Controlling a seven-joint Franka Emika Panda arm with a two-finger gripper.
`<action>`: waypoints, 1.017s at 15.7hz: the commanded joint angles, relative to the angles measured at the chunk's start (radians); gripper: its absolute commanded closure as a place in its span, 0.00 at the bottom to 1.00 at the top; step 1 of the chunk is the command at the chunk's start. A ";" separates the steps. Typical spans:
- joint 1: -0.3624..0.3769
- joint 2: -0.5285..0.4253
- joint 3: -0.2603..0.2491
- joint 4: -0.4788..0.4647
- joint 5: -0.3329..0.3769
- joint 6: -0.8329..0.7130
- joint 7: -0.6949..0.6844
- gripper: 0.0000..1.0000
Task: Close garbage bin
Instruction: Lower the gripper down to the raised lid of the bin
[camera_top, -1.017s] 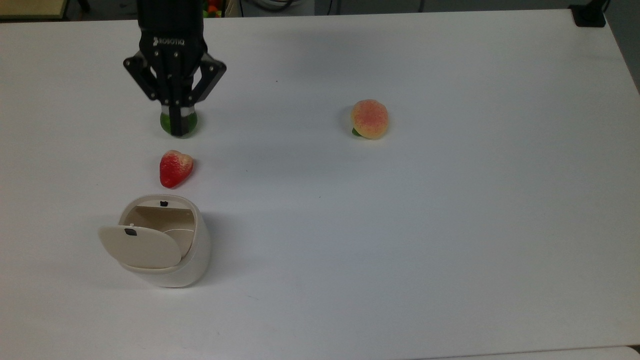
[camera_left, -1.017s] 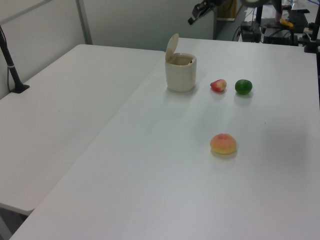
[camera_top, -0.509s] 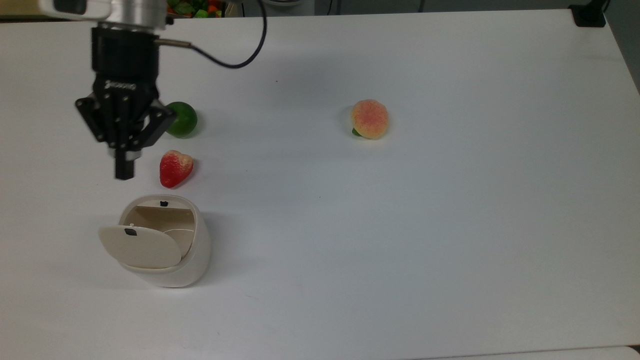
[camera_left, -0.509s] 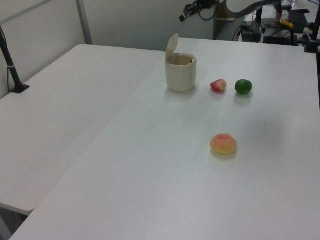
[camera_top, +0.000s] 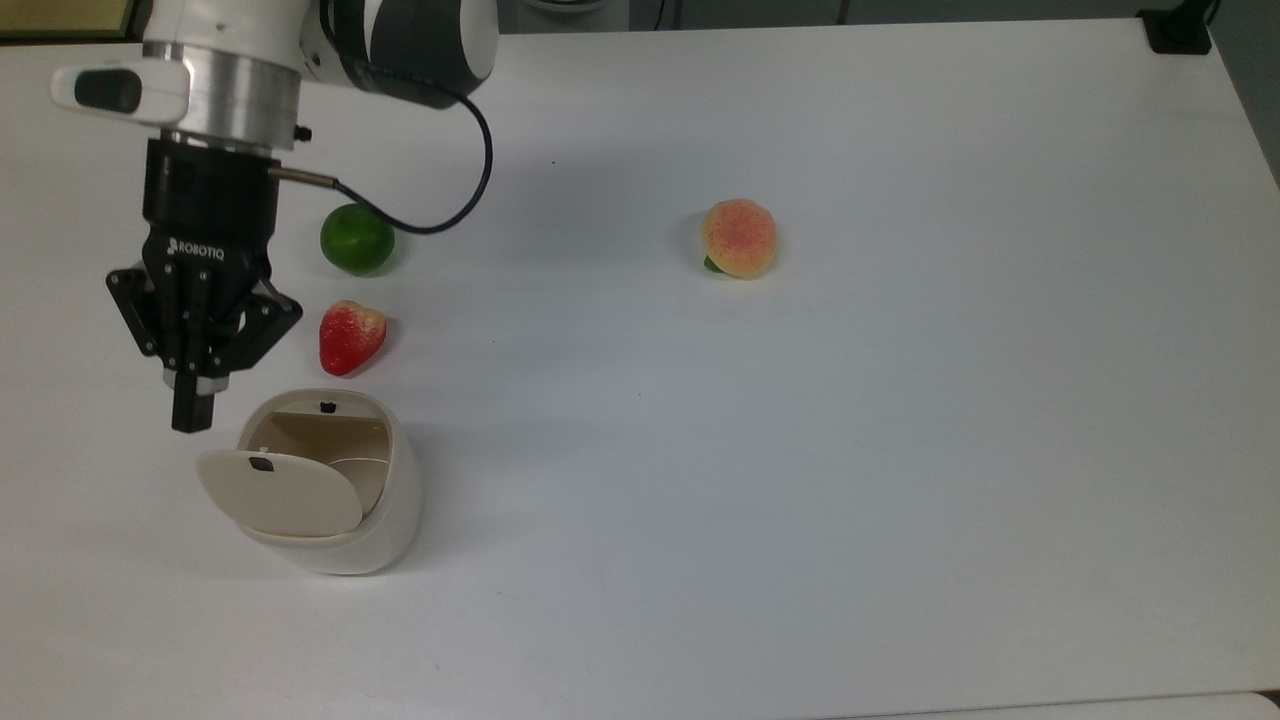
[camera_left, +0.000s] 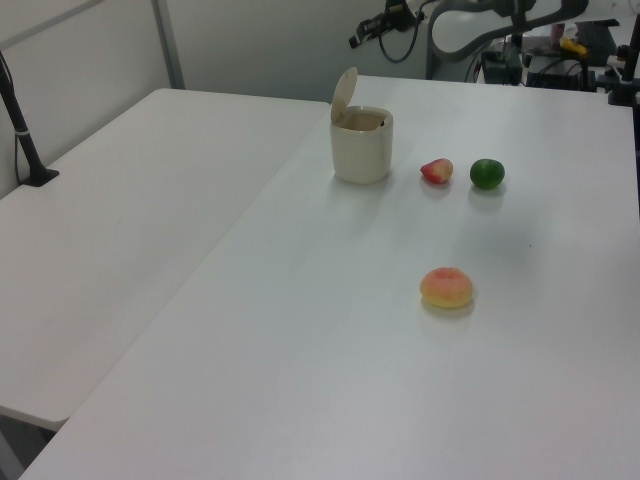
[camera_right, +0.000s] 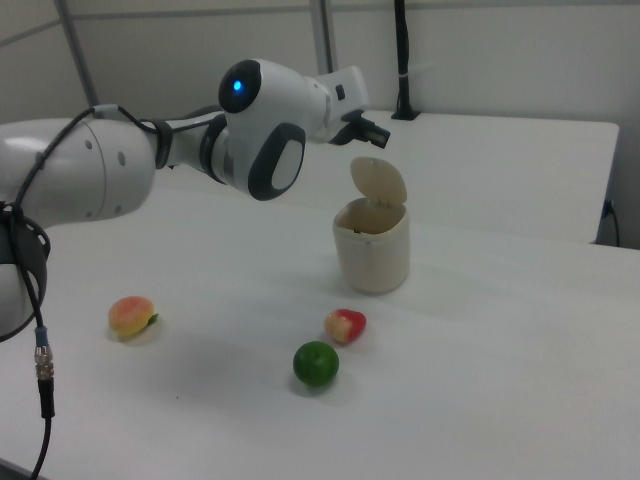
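Observation:
The cream-white garbage bin stands open near the top view's lower left, its beige lid tipped upright on the hinge. The left view shows the bin with its lid raised, and the right view shows the same bin and lid. My gripper is shut with nothing in it, just off the bin's rim on the top view's left. It hangs in the air a little above the lid's top edge in the left view and the right view.
A red strawberry lies right beside the bin, with a green lime beyond it. A peach sits mid-table. The white table stretches wide toward the top view's right. The arm's cable loops above the lime.
My gripper has travelled from above the lime, past the strawberry, down and left in the top view to the bin's rim. Its fingers stayed shut. Bin and fruits have not moved.

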 joint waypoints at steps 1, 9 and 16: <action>0.017 0.042 -0.018 0.034 -0.001 0.044 -0.012 1.00; 0.019 0.055 -0.018 0.014 -0.024 0.050 -0.013 1.00; 0.019 0.059 -0.018 -0.006 -0.040 0.047 -0.015 1.00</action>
